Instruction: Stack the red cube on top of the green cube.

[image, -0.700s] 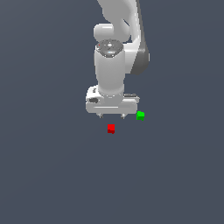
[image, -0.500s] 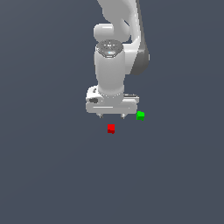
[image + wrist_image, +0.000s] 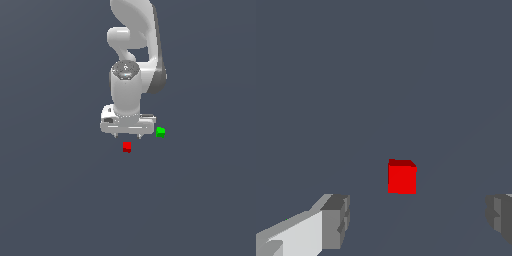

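The red cube (image 3: 127,147) lies on the dark grey floor, just below my white gripper (image 3: 128,136) in the exterior view. The green cube (image 3: 160,132) lies apart from it, toward the exterior view's right, beside the gripper's body. My gripper is open and empty, its two short fingertips (image 3: 116,135) spread wide above the floor. In the wrist view the red cube (image 3: 402,176) sits between and ahead of the two grey pads (image 3: 336,221), touching neither. The green cube is out of the wrist view.
The white arm (image 3: 132,55) rises behind the gripper. The floor (image 3: 60,200) is plain dark grey with nothing else on it.
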